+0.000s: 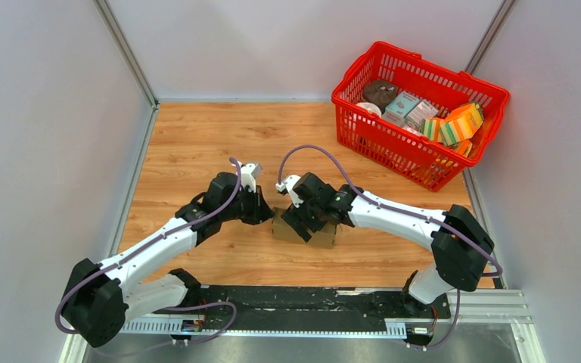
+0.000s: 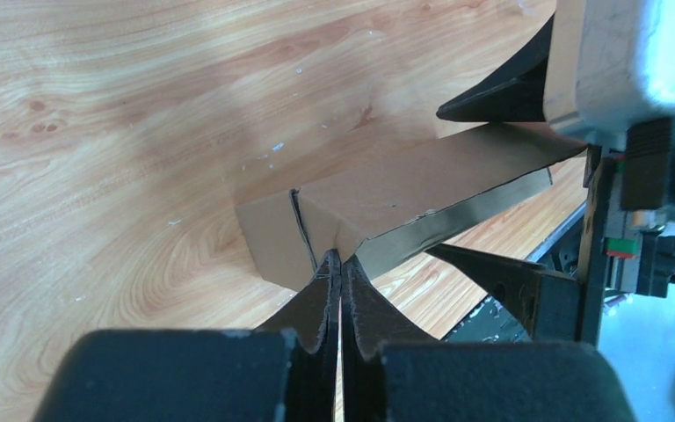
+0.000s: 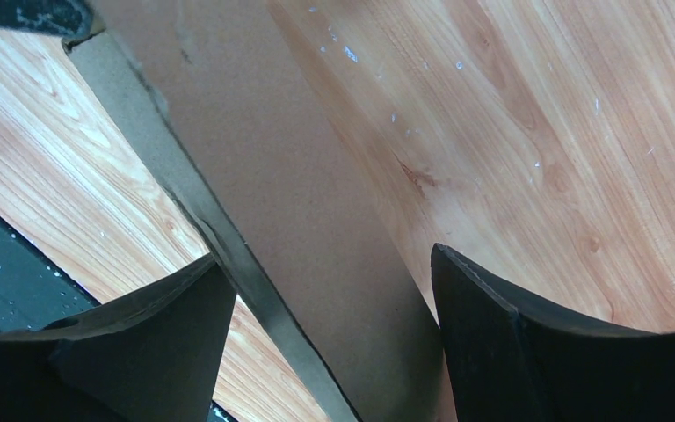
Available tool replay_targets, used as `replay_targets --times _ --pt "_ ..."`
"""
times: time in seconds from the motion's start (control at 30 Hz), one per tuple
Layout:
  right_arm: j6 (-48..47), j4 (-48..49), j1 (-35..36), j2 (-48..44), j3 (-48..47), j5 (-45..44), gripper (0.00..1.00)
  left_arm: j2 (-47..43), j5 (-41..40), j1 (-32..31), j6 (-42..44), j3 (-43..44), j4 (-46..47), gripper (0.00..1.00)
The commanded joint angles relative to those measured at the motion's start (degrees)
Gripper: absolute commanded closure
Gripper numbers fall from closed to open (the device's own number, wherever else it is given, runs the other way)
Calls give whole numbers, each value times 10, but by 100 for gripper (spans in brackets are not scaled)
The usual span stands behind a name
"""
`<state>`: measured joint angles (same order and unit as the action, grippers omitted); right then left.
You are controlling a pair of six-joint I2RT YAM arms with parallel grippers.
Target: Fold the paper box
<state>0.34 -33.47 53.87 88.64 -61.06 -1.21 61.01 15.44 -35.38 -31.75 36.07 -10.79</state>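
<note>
The paper box [image 1: 285, 228] is a small plain brown cardboard shape on the wooden table, between both arms. In the left wrist view the paper box [image 2: 387, 189] lies ahead with its end flap facing me. My left gripper [image 1: 267, 212] is shut, its tips [image 2: 341, 260] pressed together against the fold at that end. My right gripper [image 1: 312, 219] reaches over the box from the right. In its wrist view my right gripper [image 3: 325, 255] has its jaws wide, one finger on each long side of the paper box [image 3: 316, 202].
A red basket [image 1: 420, 60] with several colourful packages stands at the back right corner. Grey walls close in the table on three sides. A black and silver rail [image 1: 310, 302] with the arm bases runs along the near edge.
</note>
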Motion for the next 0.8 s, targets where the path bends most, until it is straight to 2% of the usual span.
replay_targets --times 0.0,0.17,0.33,0.53,0.57,0.77 --pt "32 50 1 -1 5 -9 19 -19 23 -12 -15 -33 8 100" --pt "48 59 9 -16 16 -29 17 -35 -4 -21 -19 -55 23 100" --pt "106 45 10 -50 32 -22 14 -50 -19 -20 -17 -58 16 100" --pt "233 -41 9 -152 46 -79 10 -55 -24 -20 -17 -61 14 100" --pt "245 -54 7 -166 50 -105 10 -55 -24 -21 -18 -59 15 100" --pt "301 -88 2 -252 108 -125 13 -60 -23 -22 -21 -58 15 100"
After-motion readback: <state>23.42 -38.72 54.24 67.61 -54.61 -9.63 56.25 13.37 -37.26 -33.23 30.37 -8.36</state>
